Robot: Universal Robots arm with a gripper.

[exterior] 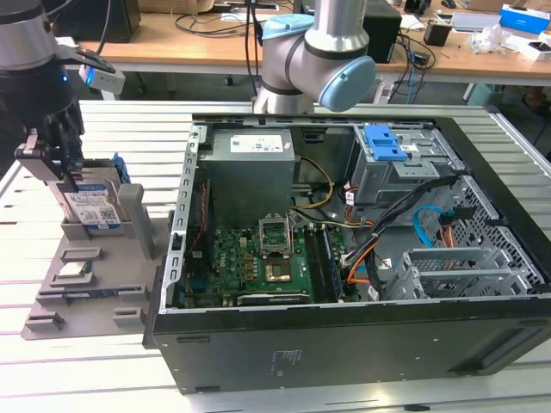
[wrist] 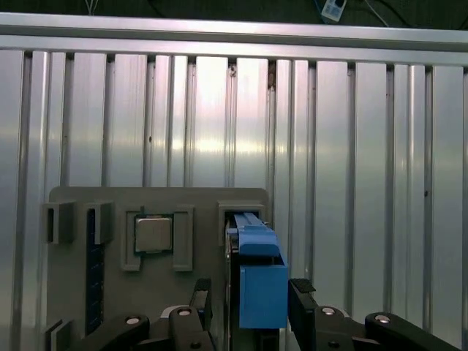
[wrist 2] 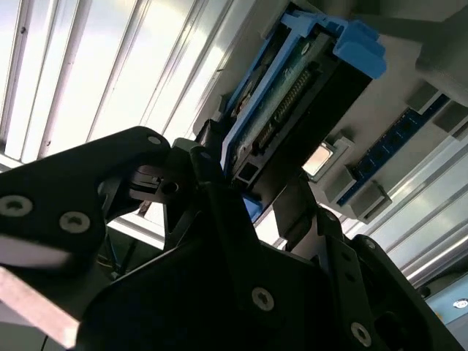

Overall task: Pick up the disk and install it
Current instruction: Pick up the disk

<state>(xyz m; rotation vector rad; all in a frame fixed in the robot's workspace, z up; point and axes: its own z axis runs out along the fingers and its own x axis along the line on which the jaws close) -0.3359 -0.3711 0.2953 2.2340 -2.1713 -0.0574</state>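
The disk stands on edge in a slot of the grey holder at the exterior view's left, its white-and-blue label facing out and a blue carrier rail around it. My gripper has come down over its top end. In the first wrist view the two black fingers stand on either side of the blue carrier of the disk, with a small gap on one side, so the gripper is open. The second wrist view shows the disk's connector edge between the fingers of the gripper.
A small square silver chip lies in a pocket of the holder beside the disk. The open computer case lies to the exterior view's right, with a grey drive bay and blue latch at its far side. The arm's base stands behind the case.
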